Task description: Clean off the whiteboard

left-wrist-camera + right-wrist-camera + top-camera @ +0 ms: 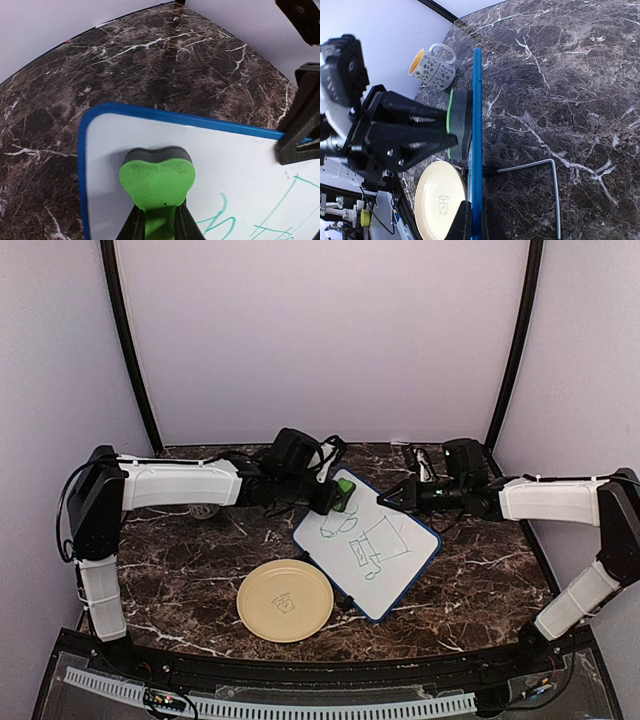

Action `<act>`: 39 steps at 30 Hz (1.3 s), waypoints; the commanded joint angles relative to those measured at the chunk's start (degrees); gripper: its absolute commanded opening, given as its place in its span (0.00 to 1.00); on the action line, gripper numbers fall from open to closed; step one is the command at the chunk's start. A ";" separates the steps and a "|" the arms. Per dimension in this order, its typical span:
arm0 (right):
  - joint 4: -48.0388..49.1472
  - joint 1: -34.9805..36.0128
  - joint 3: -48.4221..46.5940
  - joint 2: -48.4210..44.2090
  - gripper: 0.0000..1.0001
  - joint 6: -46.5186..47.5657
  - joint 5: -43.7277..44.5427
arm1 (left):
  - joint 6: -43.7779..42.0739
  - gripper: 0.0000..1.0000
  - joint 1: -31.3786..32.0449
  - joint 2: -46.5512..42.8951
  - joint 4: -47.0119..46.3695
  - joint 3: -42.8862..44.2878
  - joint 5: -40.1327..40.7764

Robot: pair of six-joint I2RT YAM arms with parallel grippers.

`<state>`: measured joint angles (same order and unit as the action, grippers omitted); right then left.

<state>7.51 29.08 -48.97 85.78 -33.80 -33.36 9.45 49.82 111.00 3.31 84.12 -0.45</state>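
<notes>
glossy dark marble-look table (pixel 200 570); smooth white whiteboard (pixel 366 545); green foam eraser (pixel 156 182).

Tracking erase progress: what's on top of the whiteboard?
A green eraser, clamped in the left gripper, rests on the whiteboard's corner; teal doodles lie beyond. Whatever is beneath the eraser is hidden.

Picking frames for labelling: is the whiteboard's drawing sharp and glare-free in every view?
Top external: whiteboard evenly lit, no glare, doodles small but legible. Left wrist: strokes and green eraser sharp. Right wrist: board edge-on, drawing hidden.
</notes>
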 commanded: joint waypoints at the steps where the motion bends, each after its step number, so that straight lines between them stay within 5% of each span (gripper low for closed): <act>1: -1.97 1.14 -1.03 1.15 0.00 1.93 -1.26 | 1.25 0.00 -3.27 -0.60 1.43 -1.85 2.47; 19: -1.45 1.16 -1.22 1.98 0.00 1.86 -1.76 | -1.79 0.00 3.77 -0.64 -5.63 -5.37 -4.02; 39: -2.16 1.07 -1.74 2.59 0.00 2.64 -1.88 | 4.35 0.00 -3.44 -3.11 -7.88 -15.15 1.10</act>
<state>6.59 28.93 -50.15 86.59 -33.32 -33.41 13.65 46.24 108.22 -7.22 72.84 -1.06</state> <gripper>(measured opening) 0.044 0.196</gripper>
